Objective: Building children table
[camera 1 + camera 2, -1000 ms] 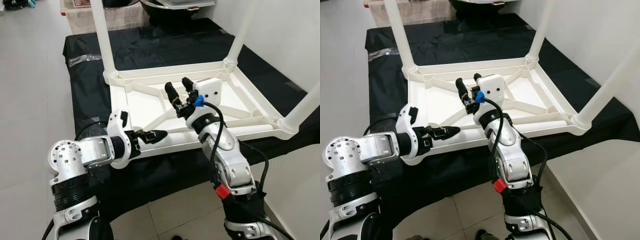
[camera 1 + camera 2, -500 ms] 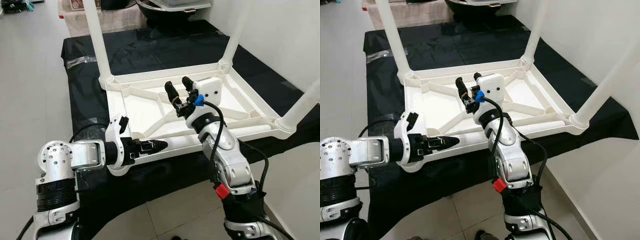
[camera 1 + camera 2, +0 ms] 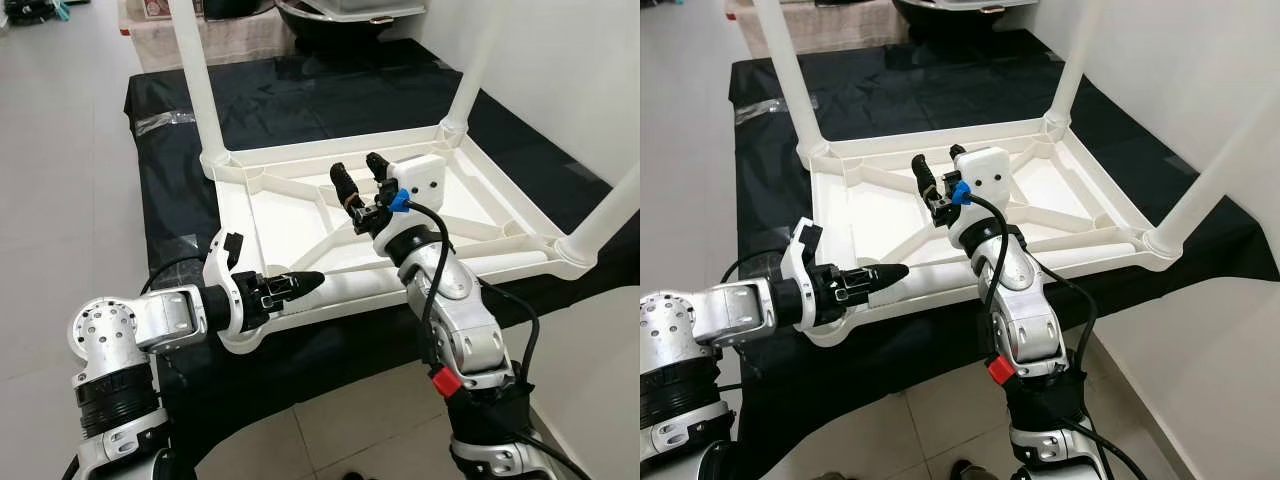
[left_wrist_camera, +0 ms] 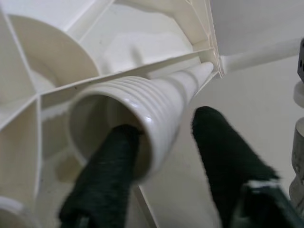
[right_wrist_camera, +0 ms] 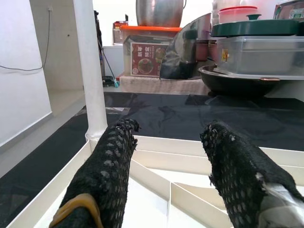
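A white plastic children's table (image 3: 330,150) lies upside down on a black cloth. Three legs stand up from it: far left (image 3: 195,70), far right (image 3: 480,60) and near right (image 3: 610,215). My left gripper (image 3: 300,282) is at the table's near-left edge. In the left wrist view one finger (image 4: 109,175) sits in the mouth of a white ribbed, tapering tube (image 4: 156,95). The other finger (image 4: 223,147) is outside it with a small gap. My right gripper (image 3: 357,168) is open above the middle of the underside, with nothing between its fingers (image 5: 107,166).
The black cloth (image 3: 300,90) covers a low platform that reaches to a white wall (image 3: 560,70) on the right. Boxes, a metal pot and dark pans (image 5: 237,52) stand beyond its far end. Tiled floor (image 3: 60,180) lies to the left and in front.
My left arm has moved slightly at the table's near-left edge. The right arm has stayed put. The view has shifted slightly.
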Robot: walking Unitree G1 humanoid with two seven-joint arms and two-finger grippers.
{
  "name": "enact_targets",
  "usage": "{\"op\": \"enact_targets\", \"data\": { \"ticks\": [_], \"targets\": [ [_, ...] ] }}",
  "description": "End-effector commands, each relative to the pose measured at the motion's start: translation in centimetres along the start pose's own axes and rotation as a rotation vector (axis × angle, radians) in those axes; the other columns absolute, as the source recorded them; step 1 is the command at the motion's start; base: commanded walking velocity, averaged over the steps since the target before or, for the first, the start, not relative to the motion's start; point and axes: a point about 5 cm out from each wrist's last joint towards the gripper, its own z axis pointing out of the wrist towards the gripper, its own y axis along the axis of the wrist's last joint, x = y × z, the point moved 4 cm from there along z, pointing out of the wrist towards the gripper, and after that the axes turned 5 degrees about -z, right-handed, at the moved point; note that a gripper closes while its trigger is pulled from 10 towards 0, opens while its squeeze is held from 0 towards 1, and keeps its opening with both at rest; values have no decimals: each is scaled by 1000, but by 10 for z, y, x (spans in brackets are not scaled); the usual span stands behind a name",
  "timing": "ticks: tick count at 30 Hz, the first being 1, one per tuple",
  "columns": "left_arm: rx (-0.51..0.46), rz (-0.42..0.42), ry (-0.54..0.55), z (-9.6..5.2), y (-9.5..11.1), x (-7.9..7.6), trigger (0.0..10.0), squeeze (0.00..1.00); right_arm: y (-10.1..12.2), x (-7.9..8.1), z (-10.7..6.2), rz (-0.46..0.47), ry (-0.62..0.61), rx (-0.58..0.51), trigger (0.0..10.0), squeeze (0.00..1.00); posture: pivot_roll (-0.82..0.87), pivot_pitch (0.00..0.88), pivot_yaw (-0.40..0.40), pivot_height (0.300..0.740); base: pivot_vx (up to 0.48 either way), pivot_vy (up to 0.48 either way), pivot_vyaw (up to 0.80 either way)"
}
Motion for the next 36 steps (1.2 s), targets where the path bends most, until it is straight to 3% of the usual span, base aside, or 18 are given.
{"op": "enact_targets", "data": {
  "ticks": [1,11,17,20,21,24,26,31,36],
  "targets": [
    [73,6,-7,-1,-13,1,0,0,2,2,1,-2,4,-7,10000,0,120,162,-52,740,0,0,0],
    [38,-1,-10,-6,-8,1,0,0,13,-3,6,-1,-13,-44,10000,0,120,165,-54,740,0,0,0],
    [-23,-3,-60,-16,0,-5,0,0,53,-23,19,12,-63,-177,10000,0,118,163,-56,740,0,0,0],
    [-35,4,-71,-18,2,-7,0,0,59,-26,20,13,-73,-199,10000,0,120,160,-58,740,0,0,0],
    [-68,24,-93,-22,6,-14,0,0,72,-36,26,106,-92,-236,10000,0,120,152,-62,740,0,0,0],
    [-94,43,-112,-26,9,-20,0,0,81,-43,30,182,-104,-261,10000,0,117,150,-65,740,0,0,0],
    [-164,104,-175,-34,19,-39,0,0,91,-52,38,391,-89,-284,10000,0,123,140,-74,740,0,0,0],
    [-195,146,-217,-40,21,-52,0,0,88,-53,41,516,-61,-275,10000,0,129,133,-79,740,0,0,0],
    [-204,161,-216,-42,21,-55,0,0,89,-51,44,562,-34,-274,10000,0,130,127,-81,740,0,0,0]
  ]
}}
